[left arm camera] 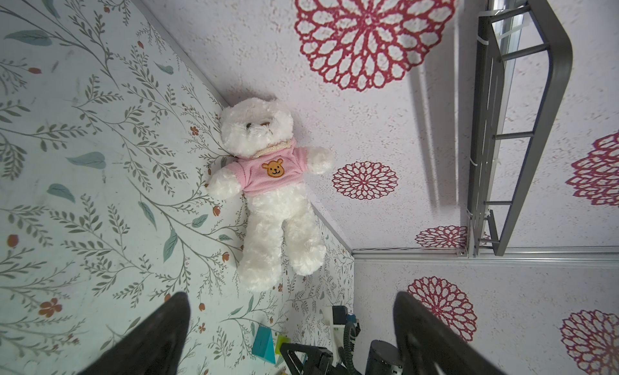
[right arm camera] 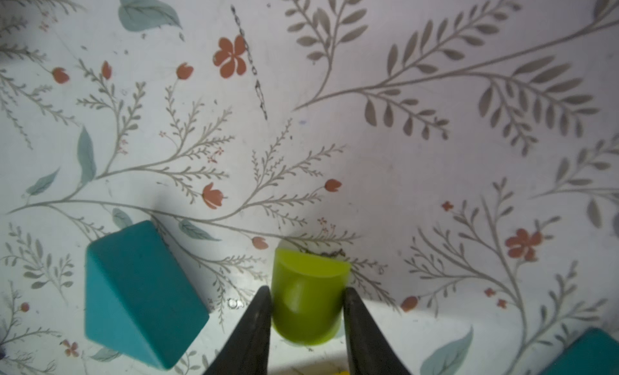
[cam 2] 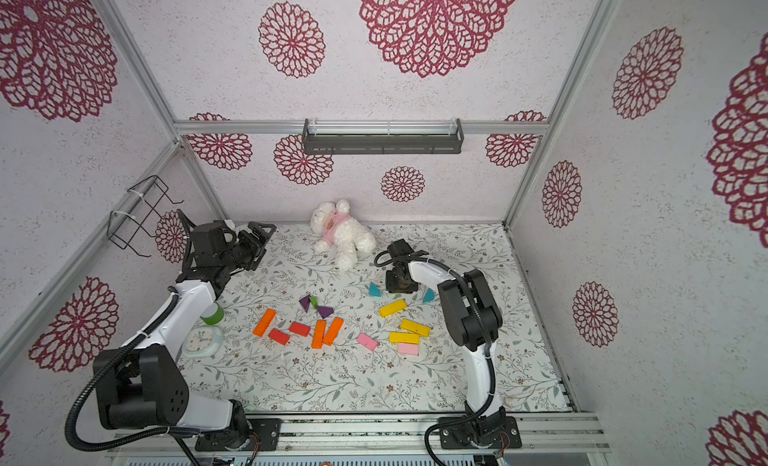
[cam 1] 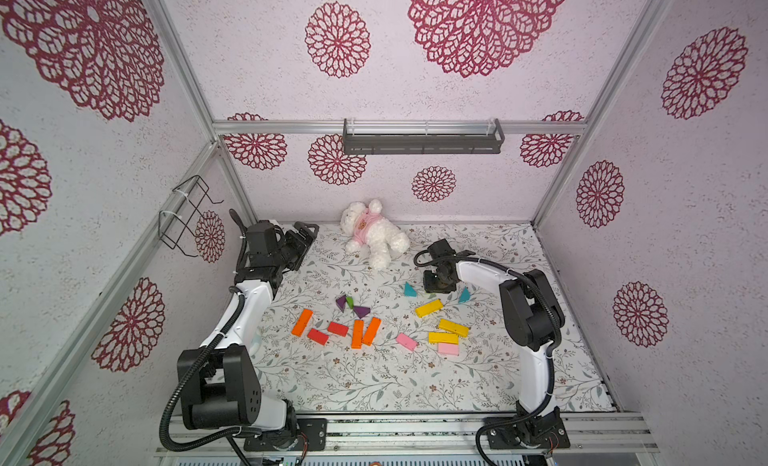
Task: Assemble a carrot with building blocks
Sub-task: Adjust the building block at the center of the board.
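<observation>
Right tool is poised part open around a small lime-green painted cylinder block down at the floral worktop.
A teal triangular block is lying just beside it; the left tool is hanging spread wide, facing the white plush bear.

Lab robot test cell: aluminium-extrusion frame, flower-wallpapered panels, floral-print tabletop, robot-arm mounting rail.

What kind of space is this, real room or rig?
Likely a staged robot test booth, not a room: silver aluminium rails frame flower-patterned wall panels, and two white-and-black robot arms are bolted to a metal base rail beside the floral-print tabletop.
</observation>
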{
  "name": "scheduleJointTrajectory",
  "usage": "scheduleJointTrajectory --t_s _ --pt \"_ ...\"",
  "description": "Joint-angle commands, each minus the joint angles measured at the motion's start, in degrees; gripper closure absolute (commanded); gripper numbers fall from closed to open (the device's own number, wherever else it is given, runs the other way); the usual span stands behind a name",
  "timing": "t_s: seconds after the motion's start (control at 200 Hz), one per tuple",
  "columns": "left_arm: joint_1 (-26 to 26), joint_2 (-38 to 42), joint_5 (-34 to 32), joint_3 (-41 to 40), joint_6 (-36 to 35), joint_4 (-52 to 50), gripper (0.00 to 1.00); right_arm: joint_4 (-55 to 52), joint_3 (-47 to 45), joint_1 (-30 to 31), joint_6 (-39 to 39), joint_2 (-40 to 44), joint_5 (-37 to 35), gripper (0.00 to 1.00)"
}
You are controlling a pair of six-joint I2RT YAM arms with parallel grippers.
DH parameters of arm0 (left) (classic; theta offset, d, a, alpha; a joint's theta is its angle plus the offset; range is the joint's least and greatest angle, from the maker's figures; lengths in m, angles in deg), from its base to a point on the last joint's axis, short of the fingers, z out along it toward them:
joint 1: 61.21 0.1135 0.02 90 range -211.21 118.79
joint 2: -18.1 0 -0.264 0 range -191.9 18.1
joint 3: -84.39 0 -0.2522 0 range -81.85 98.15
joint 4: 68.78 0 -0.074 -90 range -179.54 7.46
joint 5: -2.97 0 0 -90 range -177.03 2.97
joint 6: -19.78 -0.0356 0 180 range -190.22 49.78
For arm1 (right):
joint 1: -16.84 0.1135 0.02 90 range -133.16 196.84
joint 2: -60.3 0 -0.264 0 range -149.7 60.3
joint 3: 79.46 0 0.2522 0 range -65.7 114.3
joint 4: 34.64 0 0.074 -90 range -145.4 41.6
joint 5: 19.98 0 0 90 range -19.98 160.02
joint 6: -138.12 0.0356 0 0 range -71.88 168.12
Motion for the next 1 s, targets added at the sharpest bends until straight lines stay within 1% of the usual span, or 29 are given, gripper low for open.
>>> scheduleJointTrajectory --t_s 0.0,0.135,0.27,0.405,0.52,0.591,0.731,0.846,0.991 --pt "-0.25 0.11 0.44 1.4 0.45 0.08 0.03 0.45 0.18 -0.2 0.77 0.22 0.99 0.64" --pt "-0.25 0.01 0.4 1.4 0.46 0.08 0.03 0.45 0.03 -0.07 -0.03 0.03 1.43 0.66" --pt "-0.24 0.02 0.39 1.4 0.45 0.1 0.03 0.21 -0.48 0.13 -0.33 0.95 1.27 0.66" --pt "-0.25 0.09 0.39 1.4 0.46 0.12 0.03 -1.42 -0.52 0.31 -2.12 2.56 1.21 0.57" --pt "-0.25 -0.06 0.47 1.4 0.49 0.12 0.03 -2.19 -1.45 0.31 -3.68 4.36 1.24 0.56" --pt "-0.26 -0.14 0.47 1.4 0.52 0.17 0.03 -1.33 -2.59 0.31 -3.17 5.1 -0.44 0.51" --pt "-0.3 -0.37 0.47 1.35 0.62 0.25 0.03 0.83 -2.51 1.05 -3.05 3.82 -2.12 0.48" --pt "-0.26 -0.33 0.24 1.32 0.46 0.25 0.03 0.27 -0.06 1.6 -3.67 0.85 -3.79 0.49" --pt "-0.25 -0.26 0.2 1.4 0.37 0.16 0.03 -1.07 1.03 1.8 -4.21 -0.62 -6.94 0.58"
